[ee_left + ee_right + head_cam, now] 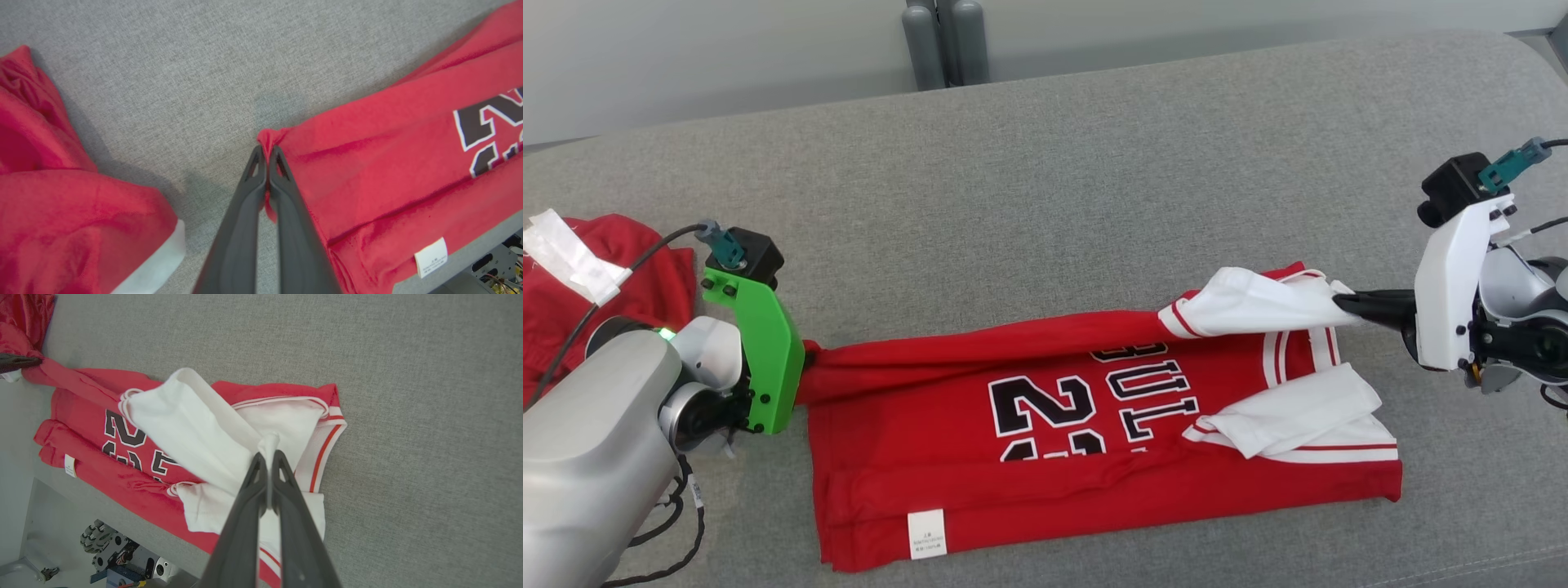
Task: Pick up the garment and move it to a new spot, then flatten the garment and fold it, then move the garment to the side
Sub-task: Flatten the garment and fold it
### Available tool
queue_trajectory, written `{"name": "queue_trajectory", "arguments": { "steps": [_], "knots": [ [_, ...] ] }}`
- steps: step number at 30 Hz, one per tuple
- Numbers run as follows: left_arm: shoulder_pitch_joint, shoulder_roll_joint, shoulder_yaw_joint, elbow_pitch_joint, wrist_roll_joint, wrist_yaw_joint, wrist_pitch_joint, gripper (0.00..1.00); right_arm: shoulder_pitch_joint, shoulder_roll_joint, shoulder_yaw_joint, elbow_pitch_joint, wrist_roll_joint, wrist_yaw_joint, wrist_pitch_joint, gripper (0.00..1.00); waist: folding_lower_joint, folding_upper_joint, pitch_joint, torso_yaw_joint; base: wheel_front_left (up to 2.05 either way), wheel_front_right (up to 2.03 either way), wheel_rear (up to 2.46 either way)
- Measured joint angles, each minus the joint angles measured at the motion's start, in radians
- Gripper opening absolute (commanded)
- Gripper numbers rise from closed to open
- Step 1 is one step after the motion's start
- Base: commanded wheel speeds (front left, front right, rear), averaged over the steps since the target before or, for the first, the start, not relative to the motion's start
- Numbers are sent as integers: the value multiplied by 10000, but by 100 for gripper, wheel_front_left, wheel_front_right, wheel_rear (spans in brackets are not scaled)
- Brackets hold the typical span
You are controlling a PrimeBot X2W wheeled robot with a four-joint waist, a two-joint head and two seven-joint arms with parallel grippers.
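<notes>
While my left gripper [267, 152] pinches the jersey [1045, 490] by its red hem and my right gripper [269, 457] pinches its white cloth, it lies stretched between them on the couch [1094, 204]. Pulling harder could slip either thin pinch or drag the folded near edge open.

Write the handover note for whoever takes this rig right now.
Tools: left tool shut on a hem corner of the jersey; right tool shut on its white sleeve.
Things: jersey stretched between both tools on the grey cushion, near long edge folded in. A second red garment lies beside the left tool.
Done: moved, spread, first fold, it seems.
Left: lay the far edge over, finish folding, move it aside.
</notes>
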Motion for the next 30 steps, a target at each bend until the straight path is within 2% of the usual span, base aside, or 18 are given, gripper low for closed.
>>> {"name": "queue_trajectory", "arguments": {
  "steps": [10,23,24,25,26,27,28,29,30],
  "knots": [
    [180,219,-324,-217,-548,-2,345,0,512,-337,190,-445,165,0,506,0,0,0,-107,-80,0,0,0],
    [359,299,-608,-418,-945,-2,430,0,923,-303,226,-385,163,0,702,0,0,0,-88,-8,0,0,0],
    [367,311,-637,-426,-963,-2,430,3,964,-299,222,-376,163,0,704,0,1,0,-104,-4,0,0,0],
    [372,316,-667,-433,-982,-2,439,20,983,-297,222,-353,163,0,704,0,0,0,-119,-2,0,0,0],
    [383,320,-717,-453,-999,-2,489,48,1000,-297,224,-307,163,0,708,0,0,0,-137,4,0,0,0],
    [413,324,-755,-483,-1045,-2,548,64,1031,-293,230,-247,161,0,725,0,0,0,-155,13,0,0,0],
    [463,324,-775,-510,-1103,-2,610,100,1092,-276,234,-203,161,0,746,42,0,0,-180,20,0,0,0],
    [502,324,-798,-529,-1126,-2,617,100,1157,-255,244,-159,163,0,755,69,1,0,-205,26,0,0,0],
    [529,330,-815,-548,-1154,-2,671,100,1209,-228,259,-117,163,0,805,100,0,0,-237,32,0,0,0]
  ]
}}
